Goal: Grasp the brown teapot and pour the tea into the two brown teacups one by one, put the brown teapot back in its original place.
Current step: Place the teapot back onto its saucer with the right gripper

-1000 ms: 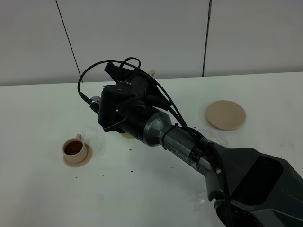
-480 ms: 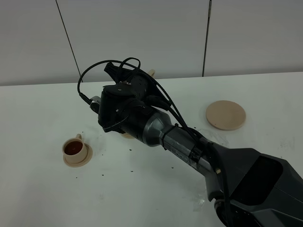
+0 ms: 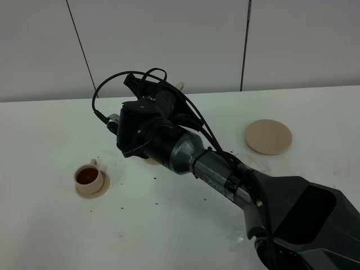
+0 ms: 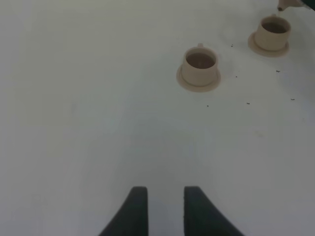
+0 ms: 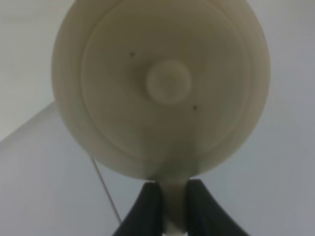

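Tan clay, the brown teapot (image 5: 161, 86) fills the right wrist view, lid and knob toward the camera, its loop handle pinched between the two dark fingers of the right end effector (image 5: 167, 206). From the room camera the pot is almost wholly hidden behind the right arm's wrist, raised off the white desk (image 3: 50, 225); only a small tan tip (image 3: 180, 86) pokes out above the wrist.

One brown teacup (image 3: 88, 176) sits on its saucer well to the left of the arm, holding dark tea. The left wrist view shows both teacups on saucers: the nearer one (image 4: 200, 64) and the farther one (image 4: 273, 31), with a bit of the spout (image 4: 287, 4) just above the farther one. Dark specks dot the desk around them.

The large flat saucer (image 3: 268, 136) lies bare, well apart to the right.

The left end effector (image 4: 161, 209) hovers over bare desk, fingers slightly parted, holding nothing.
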### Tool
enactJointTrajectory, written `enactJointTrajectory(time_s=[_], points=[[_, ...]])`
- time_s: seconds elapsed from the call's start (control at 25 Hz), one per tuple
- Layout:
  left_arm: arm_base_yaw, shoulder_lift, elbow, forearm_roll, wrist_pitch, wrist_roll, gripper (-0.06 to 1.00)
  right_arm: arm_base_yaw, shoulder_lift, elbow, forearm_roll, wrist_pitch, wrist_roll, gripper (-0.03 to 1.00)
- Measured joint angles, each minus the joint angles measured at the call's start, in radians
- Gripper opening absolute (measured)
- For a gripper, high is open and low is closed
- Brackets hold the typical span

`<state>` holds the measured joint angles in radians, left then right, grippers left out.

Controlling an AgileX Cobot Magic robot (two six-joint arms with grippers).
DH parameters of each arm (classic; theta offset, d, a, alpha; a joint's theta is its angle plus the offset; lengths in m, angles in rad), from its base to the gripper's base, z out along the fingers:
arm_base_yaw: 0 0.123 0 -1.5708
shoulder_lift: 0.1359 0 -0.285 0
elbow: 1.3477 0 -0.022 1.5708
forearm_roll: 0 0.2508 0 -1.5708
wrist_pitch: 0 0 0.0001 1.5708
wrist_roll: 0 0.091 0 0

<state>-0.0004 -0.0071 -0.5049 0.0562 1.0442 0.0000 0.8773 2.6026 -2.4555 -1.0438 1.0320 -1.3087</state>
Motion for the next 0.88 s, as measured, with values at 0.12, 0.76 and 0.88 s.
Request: enactJointTrajectory(time_s=[0.12,0.76,0.88], points=[[0.000,0.000,0.000,0.000,0.000,0.000,0.25,0.000,0.000,0.000,0.000,0.000,0.000,0.10],[0.000,0.000,0.000,0.000,0.000,0.000,0.25,0.000,0.000,0.000,0.026,0.000,0.001,0.10],[0.000,0.000,0.000,0.000,0.000,0.000,0.25,0.000,0.000,0.000,0.035,-0.001,0.002,0.10]])
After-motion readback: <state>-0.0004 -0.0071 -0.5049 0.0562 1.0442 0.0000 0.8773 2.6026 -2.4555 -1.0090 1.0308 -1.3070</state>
